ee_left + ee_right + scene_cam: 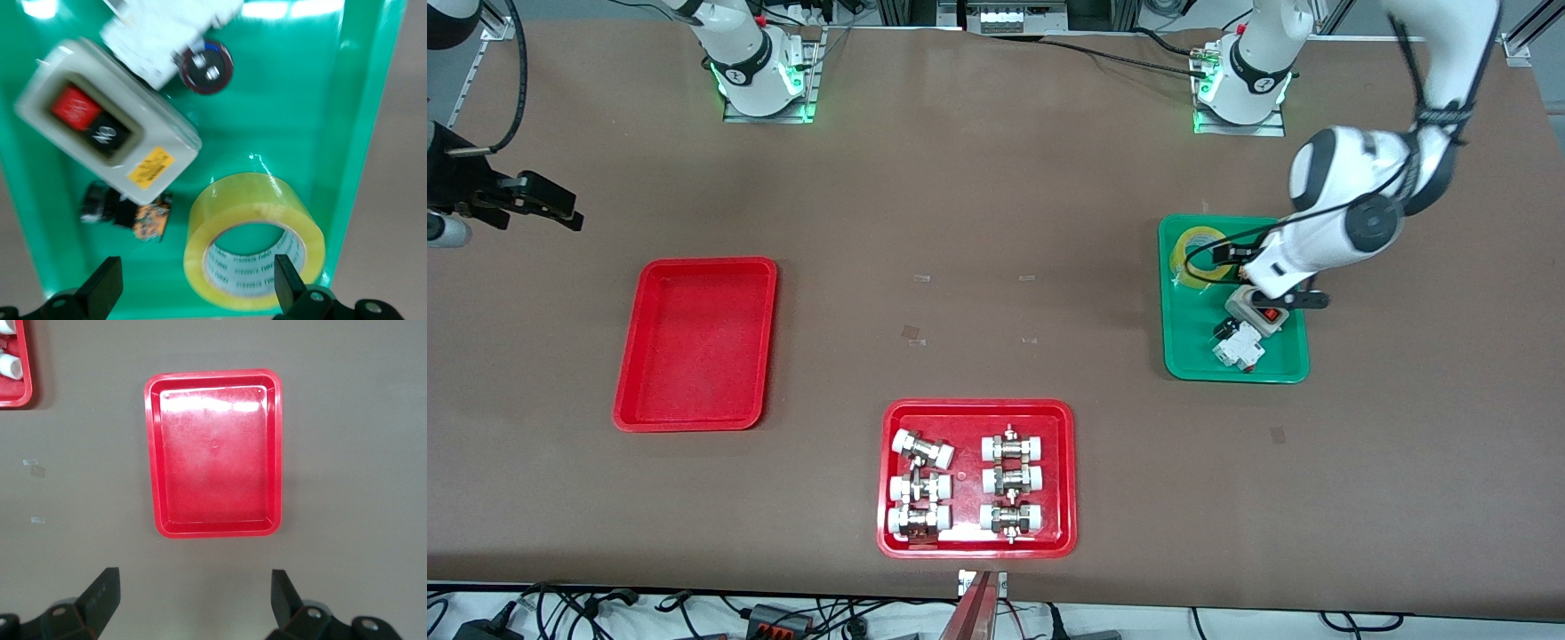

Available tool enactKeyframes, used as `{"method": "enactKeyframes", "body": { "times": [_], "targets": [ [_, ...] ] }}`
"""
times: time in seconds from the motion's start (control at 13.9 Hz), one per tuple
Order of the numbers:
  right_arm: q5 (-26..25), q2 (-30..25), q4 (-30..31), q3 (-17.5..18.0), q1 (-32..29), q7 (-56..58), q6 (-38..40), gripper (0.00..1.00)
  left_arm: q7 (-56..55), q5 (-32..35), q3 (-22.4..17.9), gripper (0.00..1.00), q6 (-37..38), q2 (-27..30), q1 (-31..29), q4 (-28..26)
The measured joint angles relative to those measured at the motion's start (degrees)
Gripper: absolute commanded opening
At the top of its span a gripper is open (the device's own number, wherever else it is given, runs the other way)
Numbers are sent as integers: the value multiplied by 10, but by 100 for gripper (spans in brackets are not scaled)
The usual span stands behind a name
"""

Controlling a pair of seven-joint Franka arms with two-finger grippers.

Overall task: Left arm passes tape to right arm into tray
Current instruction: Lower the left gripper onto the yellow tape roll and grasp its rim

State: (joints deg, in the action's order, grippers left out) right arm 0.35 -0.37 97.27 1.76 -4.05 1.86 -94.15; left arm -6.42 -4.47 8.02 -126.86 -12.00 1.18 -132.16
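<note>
Glossy translucent tape [257,240], shiny plastic tray [217,453], matt table [996,222]

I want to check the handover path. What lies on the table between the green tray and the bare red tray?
Front view: between the green tray and the red tray lies only brown tabletop with a few small clear tape scraps.

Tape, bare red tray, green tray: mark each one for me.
tape [257,217], left wrist view, on its yellow outer band.
bare red tray [694,347], front view, on its floor.
green tray [1183,351], front view, on bare floor near its wall.
</note>
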Motion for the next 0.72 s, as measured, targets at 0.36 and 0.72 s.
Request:
{"method": "enactKeyframes", "body": {
  "times": [0.36,0.72],
  "targets": [
    [0,39,2,2,28,0,-25,100,0,0,7,66,-19,-16,0,-37],
    [0,52,2,3,49,-1,-35,100,-1,0,8,17,-20,-16,0,-50]
  ]
}}
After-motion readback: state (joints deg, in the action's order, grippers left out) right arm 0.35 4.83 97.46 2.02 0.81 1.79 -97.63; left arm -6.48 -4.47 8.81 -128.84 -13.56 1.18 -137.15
